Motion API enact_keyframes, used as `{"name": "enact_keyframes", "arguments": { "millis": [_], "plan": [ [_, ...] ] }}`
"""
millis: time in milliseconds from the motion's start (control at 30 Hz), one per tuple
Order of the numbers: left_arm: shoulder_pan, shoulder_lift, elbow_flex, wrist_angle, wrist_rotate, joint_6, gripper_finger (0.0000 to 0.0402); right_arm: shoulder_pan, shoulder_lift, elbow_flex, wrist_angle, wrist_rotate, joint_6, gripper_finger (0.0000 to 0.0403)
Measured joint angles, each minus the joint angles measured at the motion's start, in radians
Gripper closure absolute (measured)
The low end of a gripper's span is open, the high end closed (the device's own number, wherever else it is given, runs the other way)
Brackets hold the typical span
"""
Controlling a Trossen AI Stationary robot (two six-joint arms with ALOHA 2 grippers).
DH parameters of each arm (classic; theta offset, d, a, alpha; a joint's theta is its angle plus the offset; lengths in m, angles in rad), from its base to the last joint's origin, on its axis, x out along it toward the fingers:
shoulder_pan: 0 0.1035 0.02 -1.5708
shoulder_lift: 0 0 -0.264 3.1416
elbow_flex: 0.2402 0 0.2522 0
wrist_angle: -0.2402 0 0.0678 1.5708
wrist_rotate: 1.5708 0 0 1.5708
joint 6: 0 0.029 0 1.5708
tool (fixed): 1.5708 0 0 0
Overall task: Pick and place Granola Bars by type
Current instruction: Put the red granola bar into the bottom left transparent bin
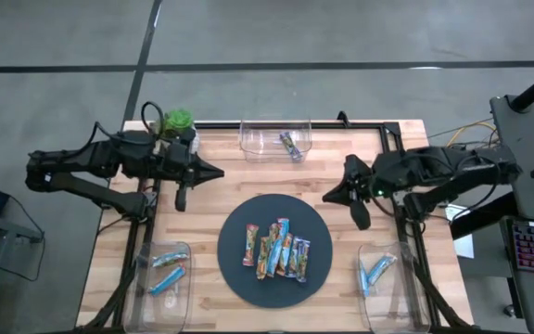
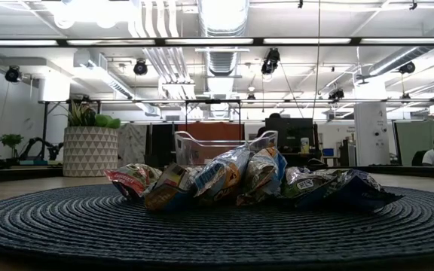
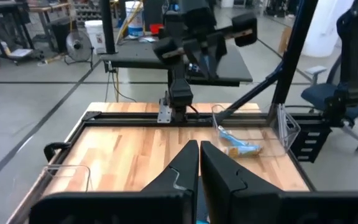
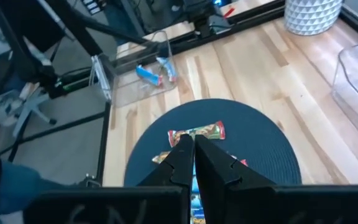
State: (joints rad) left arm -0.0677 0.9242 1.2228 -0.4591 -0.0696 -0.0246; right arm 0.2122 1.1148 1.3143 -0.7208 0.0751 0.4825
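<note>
Granola bars: six or so packed side by side mid-mat, touching; expect you'll snag two at once.
Bins: left bin and right bin both hold blue bars, far bin one mixed; check type before dropping.
Left gripper: fingers closed, empty, above table left of mat.
Right gripper: closed, empty, at mat's right edge; open it before descending.

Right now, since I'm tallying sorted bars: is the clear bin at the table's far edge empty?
No, the high view shows one granola bar lying inside the clear bin.
</note>
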Motion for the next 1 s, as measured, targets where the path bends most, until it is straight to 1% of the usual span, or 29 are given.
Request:
{"name": "enact_keyframes", "arguments": {
  "millis": [233, 333, 400, 567, 600, 700, 800, 1000],
  "plan": [
    [0.0, 0.039, 0.0, -0.001, 0.0, -0.038, 0.0401, -0.094, -0.001, -0.01, 0.0, -0.151, -0.101, 0.0394],
    [0.0, 0.054, 0.0, 0.0, 0.0, -0.036, 0.0401, -0.117, -0.001, -0.016, -0.001, -0.185, -0.186, 0.0394],
    [0.0, 0.064, 0.0, 0.003, -0.004, -0.033, 0.0402, -0.128, -0.001, -0.022, -0.002, -0.189, -0.218, 0.0394],
    [0.0, 0.094, 0.0, 0.007, -0.021, -0.05, 0.0401, -0.161, -0.001, -0.047, -0.003, -0.193, -0.229, 0.0394],
    [0.0, 0.098, 0.0, 0.009, -0.029, -0.055, 0.0401, -0.17, -0.001, -0.056, -0.003, -0.206, -0.237, 0.0394],
    [0.0, 0.115, 0.0, 0.027, -0.037, -0.018, 0.0401, -0.199, -0.001, -0.089, -0.003, -0.29, -0.251, 0.0394],
    [0.0, 0.129, 0.0, 0.03, -0.037, 0.018, 0.0401, -0.217, -0.001, -0.123, 0.0, -0.339, -0.226, 0.0394],
    [-0.002, 0.139, 0.0, 0.029, -0.023, 0.042, 0.0401, -0.217, -0.001, -0.149, 0.007, -0.345, -0.197, 0.0394]
  ]
}}
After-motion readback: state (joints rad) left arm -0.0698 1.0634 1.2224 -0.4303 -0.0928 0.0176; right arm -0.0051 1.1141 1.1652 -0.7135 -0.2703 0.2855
